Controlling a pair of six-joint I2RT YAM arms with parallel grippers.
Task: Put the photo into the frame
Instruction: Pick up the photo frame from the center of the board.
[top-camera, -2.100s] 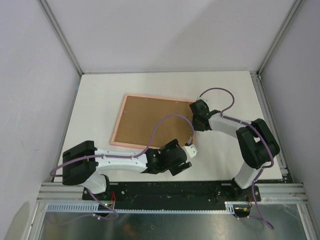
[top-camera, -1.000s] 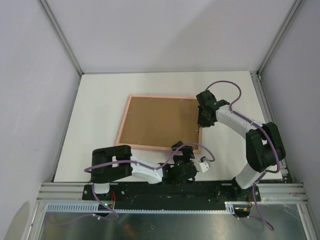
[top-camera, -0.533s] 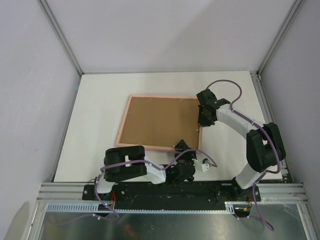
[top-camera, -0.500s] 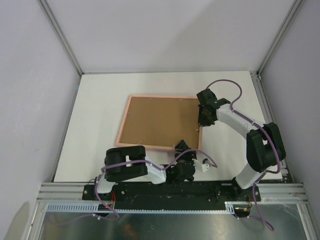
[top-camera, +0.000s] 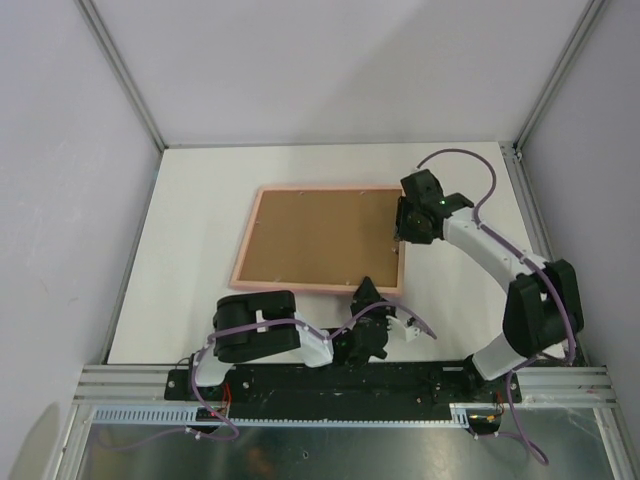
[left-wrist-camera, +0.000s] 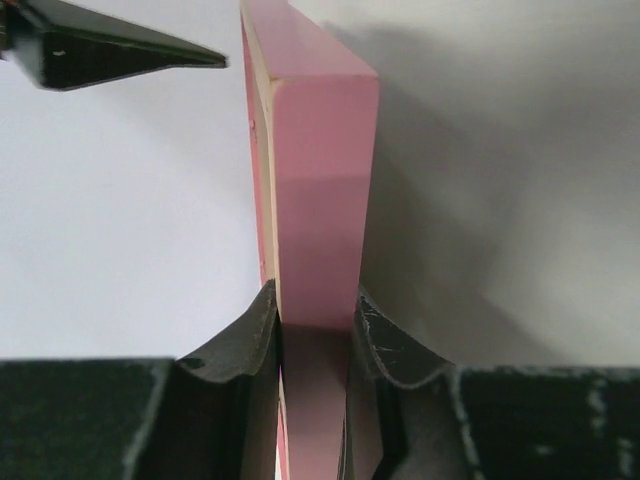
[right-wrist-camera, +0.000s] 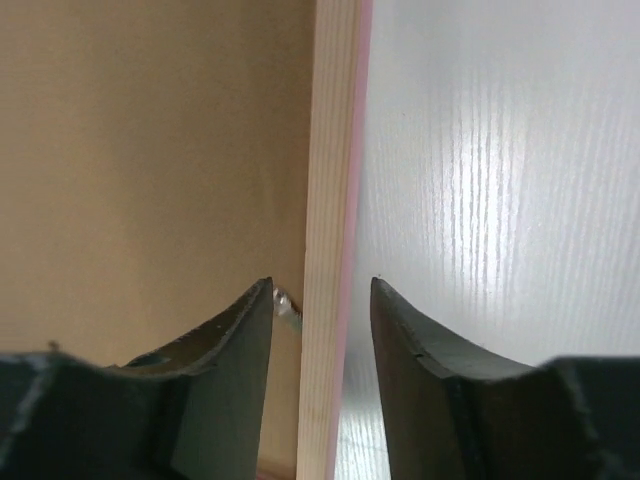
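The frame (top-camera: 318, 188) lies back side up in the middle of the table, a plain brown backing board (top-camera: 315, 238) filling it. The photo is hidden. At the frame's near rail, close to the right corner, my left gripper (top-camera: 365, 291) is shut on it. In the left wrist view, both fingers (left-wrist-camera: 258, 335) press the pink edge (left-wrist-camera: 320, 180). My right gripper (top-camera: 403, 232) is open astride the frame's right rail. In the right wrist view the pale wood rail (right-wrist-camera: 330, 150) runs between the fingertips (right-wrist-camera: 255, 310) with a gap on each side.
The white table (top-camera: 200, 200) is bounded by grey walls with metal posts at the left, back and right. A small metal tab (right-wrist-camera: 285, 303) sits on the backing board (right-wrist-camera: 150, 150) beside the rail. The arm bases and a black rail line the near edge.
My left gripper has closed on the frame's near rail. My right gripper has opened off the right rail and shifted slightly back. The frame has moved a little farther from the bases.
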